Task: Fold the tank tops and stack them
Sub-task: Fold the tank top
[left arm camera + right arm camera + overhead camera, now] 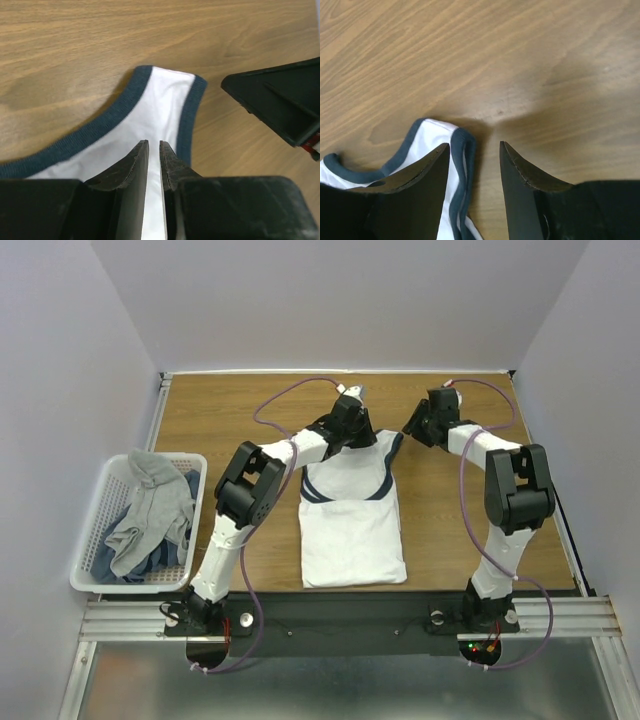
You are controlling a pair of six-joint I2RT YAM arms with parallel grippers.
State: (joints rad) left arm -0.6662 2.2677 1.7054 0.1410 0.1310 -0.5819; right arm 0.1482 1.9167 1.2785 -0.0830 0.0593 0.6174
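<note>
Left gripper (154,145) hangs low over the white tank top (350,530) at its far right strap (165,95), its jaws drawn narrow with only a slim slit between them. White cloth shows through that slit, but I cannot tell whether the fingers pinch the fabric or merely sit above it. Right gripper (475,145) is just beside the same strap (432,132), jaws standing apart. Its left finger lies over the navy-edged strap end and its right finger over bare wood, and it holds nothing. The white tank top lies flat in the middle of the table (230,410), hem toward the near edge and both navy-trimmed straps pointing to the far edge. The strap end under the right gripper is slightly curled and rumpled. At the table's left edge stands a white lattice basket (95,515) with grey tank tops (155,505) heaped loosely inside it, well apart from both grippers.
</note>
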